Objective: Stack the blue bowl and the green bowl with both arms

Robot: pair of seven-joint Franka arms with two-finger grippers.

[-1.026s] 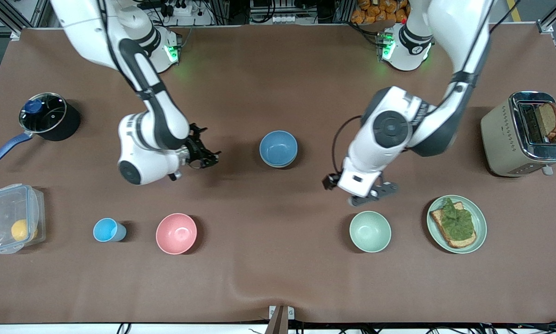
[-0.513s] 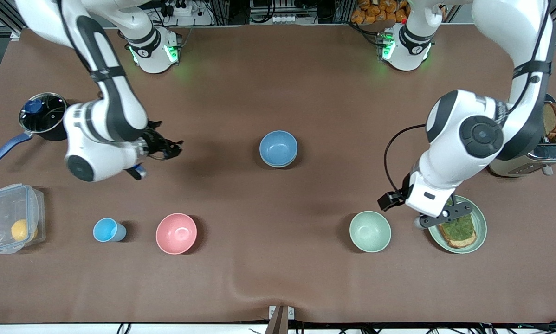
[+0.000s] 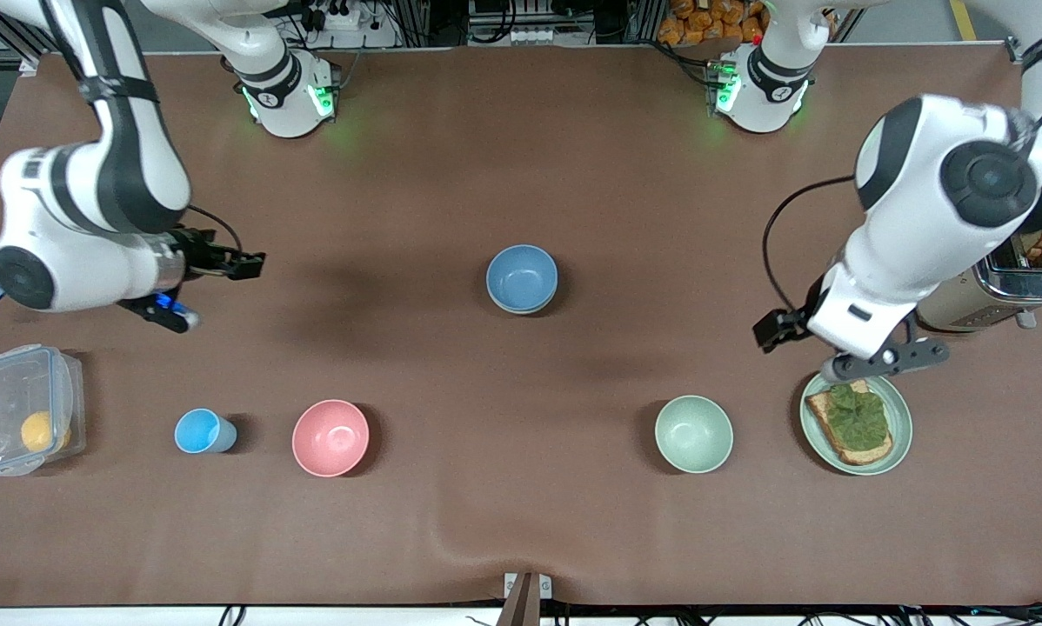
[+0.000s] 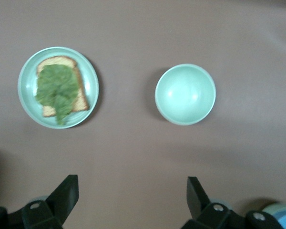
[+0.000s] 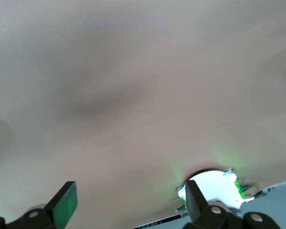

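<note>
Blue bowl: round, deep, matte medium-blue bowl, upright at mid-table between the two arms; a paler rim showing beneath its edge, nature not discernible; touched by neither gripper.
Green bowl: round, deep, matte pale mint-green bowl, upright and empty, nearer the front camera than the blue bowl, toward the left arm's end of the table; apart from everything around it.
Green plate: flat pale-green plate beside the green bowl, farther toward the left arm's end; carrying a slice of toast topped with a green leaf.
Left gripper: black two-finger gripper, in the air over bare table between the blue bowl and the toaster; fingers spread wide, nothing between them.
Right gripper: black two-finger gripper, in the air over bare table toward the right arm's end; fingers spread wide, nothing held.
Pink bowl: round matte pink bowl, level with the green bowl, toward the right arm's end.
Blue cup: small light-blue cup, just beside the pink bowl.
Container: clear plastic lidded box holding a yellow round item, at the right arm's end of the table.
Toaster: silver-topped beige toaster, partly hidden by the left arm.
Table: brown cloth-covered table.
</note>
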